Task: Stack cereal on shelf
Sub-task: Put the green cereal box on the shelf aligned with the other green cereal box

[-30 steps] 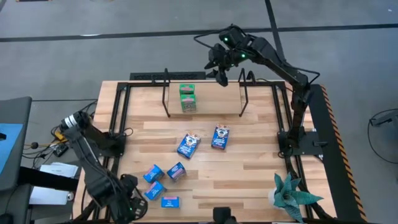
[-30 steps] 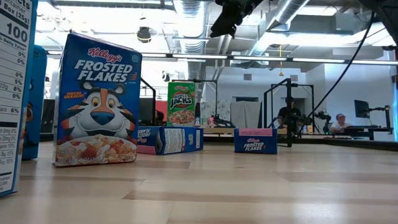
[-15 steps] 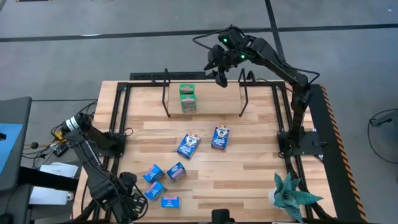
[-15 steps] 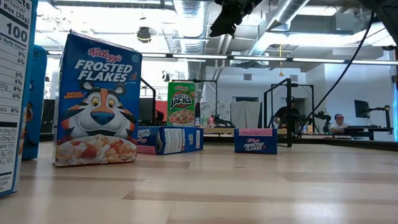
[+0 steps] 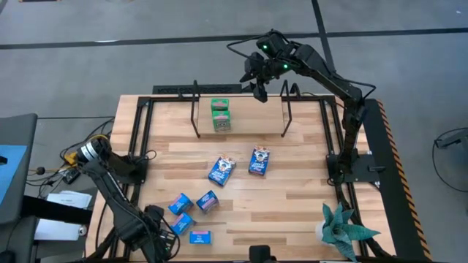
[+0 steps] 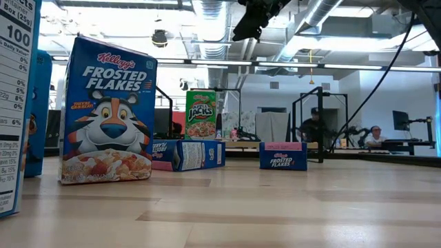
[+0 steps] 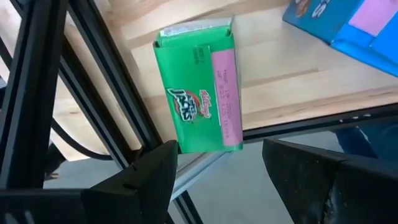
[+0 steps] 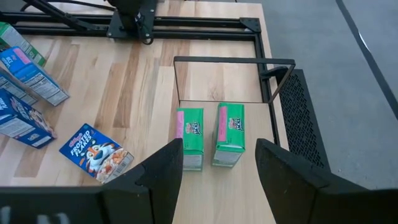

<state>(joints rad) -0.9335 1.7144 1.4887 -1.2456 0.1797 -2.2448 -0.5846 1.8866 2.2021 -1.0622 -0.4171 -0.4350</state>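
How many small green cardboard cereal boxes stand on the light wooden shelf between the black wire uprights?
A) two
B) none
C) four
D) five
A: the right wrist view shows two small green cardboard cereal boxes side by side on the light wooden shelf; the blue boxes lie elsewhere on the table.

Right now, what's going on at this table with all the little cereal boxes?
Two robot arms are stacking cereal on a shelf. Two green boxes already stand side by side on it. The right gripper hangs open above the shelf, holding nothing. The left gripper is low at the table's near left corner, open over another green box lying by the edge. Several blue boxes are scattered on the table, not yet shelved.
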